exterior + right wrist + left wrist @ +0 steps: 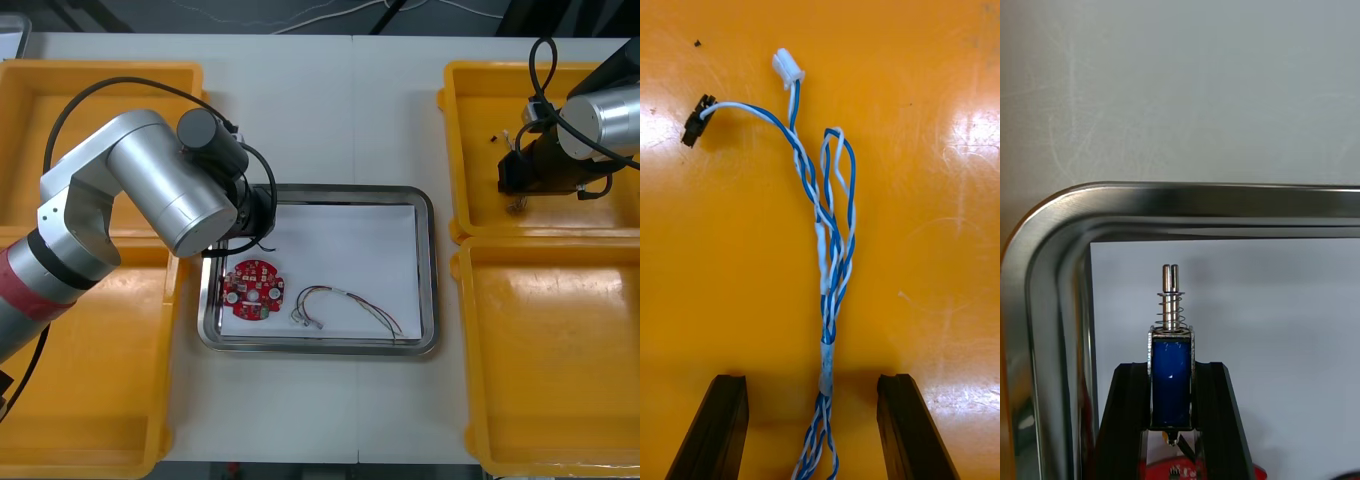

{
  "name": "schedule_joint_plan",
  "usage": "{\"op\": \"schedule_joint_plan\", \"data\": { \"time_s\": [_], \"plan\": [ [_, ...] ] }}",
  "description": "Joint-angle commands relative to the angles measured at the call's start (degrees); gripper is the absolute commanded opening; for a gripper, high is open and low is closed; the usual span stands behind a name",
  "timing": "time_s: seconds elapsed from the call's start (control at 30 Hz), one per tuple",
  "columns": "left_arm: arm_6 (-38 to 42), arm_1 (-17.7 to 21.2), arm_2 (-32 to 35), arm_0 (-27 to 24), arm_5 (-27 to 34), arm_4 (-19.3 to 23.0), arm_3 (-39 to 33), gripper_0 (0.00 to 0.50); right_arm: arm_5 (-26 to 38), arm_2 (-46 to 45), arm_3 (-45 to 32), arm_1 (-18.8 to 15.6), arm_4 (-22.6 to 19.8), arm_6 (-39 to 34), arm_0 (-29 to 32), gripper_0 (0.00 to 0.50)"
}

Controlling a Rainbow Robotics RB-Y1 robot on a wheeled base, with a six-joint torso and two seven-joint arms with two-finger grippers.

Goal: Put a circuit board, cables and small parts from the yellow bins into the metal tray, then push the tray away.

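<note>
Closest to us, the left gripper [1171, 375] has its two black fingers closed on a small metal part [1171, 352]. They clamp its blue body flat on both sides, while a spring and a thin pin stick out past the fingertips. We judge this part light and stiff, with smooth sides that could slip, so the body is the right place to hold it; the spring and pin look too slender to squeeze. Just beyond the fingertips runs the rounded corner of the tray [1187, 199], and the part hangs over the white inside of it, with the edge of the circuit board [1172, 471] below the fingers. The right gripper [812, 382] stands wide open with nothing in its grasp, one finger on each side of a blue and white cable [831, 247] lying on the floor of a yellow bin [940, 112]. That cable looks soft, limp and light; we would take it at the taped, twisted bundle between the fingers, not at the loose loops or the small plugs beyond them. The front view adds what the wrist views lack: the board and a red and yellow cable [345, 305] already lie in the tray. There, though, the arm covers the held part, and we cannot tell whether the right fingertips touch the bin floor.
</note>
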Motion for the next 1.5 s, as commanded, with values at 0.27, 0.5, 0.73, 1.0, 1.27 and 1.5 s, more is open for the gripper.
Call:
{"op": "schedule_joint_plan", "data": {
  "time_s": [0.27, 0.5, 0.73, 1.0, 1.27, 1.5],
  "plan": [
    [3.23, 0.57, -0.68, -0.71, 3.29, 1.88, 0.90, 0.000, -0.65, -1.50, 0.28, 1.59, 0.33, -0.07, 0.29, 0.500],
    [3.67, -0.22, -0.68, -2.65, 6.27, 4.43, 0.81, 0.000, -1.18, -1.50, 1.24, 1.59, 0.24, 0.20, 0.29, 0.012],
    [4.28, -1.45, -0.68, -4.75, 7.68, 5.57, 1.25, 0.000, -1.44, -1.50, 1.24, 1.32, 0.24, 0.20, 0.38, 0.000],
    [3.84, -2.68, -0.68, -6.69, 7.77, 5.57, 4.24, 0.000, -0.39, -1.50, -2.01, -0.88, -0.03, 2.04, 0.20, 0.000],
    [2.70, -4.00, -0.68, -6.95, 6.63, 3.81, 6.78, 0.000, 6.99, -4.04, -9.30, -3.60, -0.55, 3.98, 0.29, 0.000],
    [2.44, -5.23, -0.86, -6.95, 6.36, 2.84, 8.10, 0.000, 15.26, -8.09, -15.89, -4.13, -0.99, 5.82, 0.29, 0.000]
  ]
}}
